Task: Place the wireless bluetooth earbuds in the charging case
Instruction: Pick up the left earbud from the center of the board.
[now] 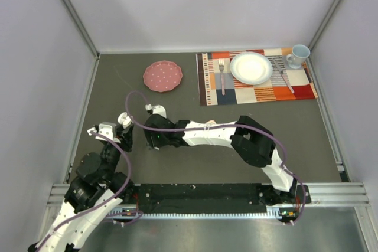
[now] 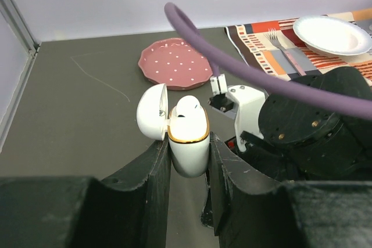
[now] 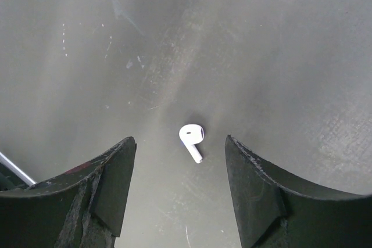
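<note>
At the near left, the left pincer (image 2: 189, 164) is clamped on the upright white case (image 2: 188, 140). Its lid is open to the left, and an earbud (image 2: 187, 107) sits in its top. Just right of it, the right pincer (image 3: 180, 143) points down at the table (image 3: 261, 56), fingers apart. A second earbud (image 3: 191, 136) lies on the table between them, touching neither.

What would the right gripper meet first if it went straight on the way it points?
Likely the white earbud lying on the table, between the right gripper's open fingers; how far off is unclear.
</note>
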